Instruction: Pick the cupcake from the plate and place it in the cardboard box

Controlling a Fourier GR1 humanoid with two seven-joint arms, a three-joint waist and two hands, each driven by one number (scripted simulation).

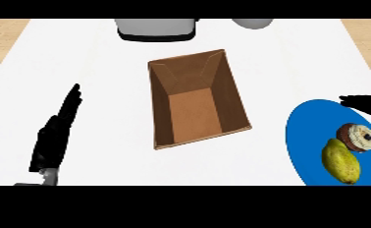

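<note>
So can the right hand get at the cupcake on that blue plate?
Probably yes: the right hand shows at the blue plate's far edge, nothing lies between it and the cupcake; the yellow fruit sits on the near side.

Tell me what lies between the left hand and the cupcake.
In the head view, the open cardboard box stands between the left hand and the cupcake, with bare white counter beside it.

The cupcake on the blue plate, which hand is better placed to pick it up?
Probably the right hand: it shows at the blue plate's upper edge, close to the cupcake. The left hand rests open to the left of the cardboard box.
</note>
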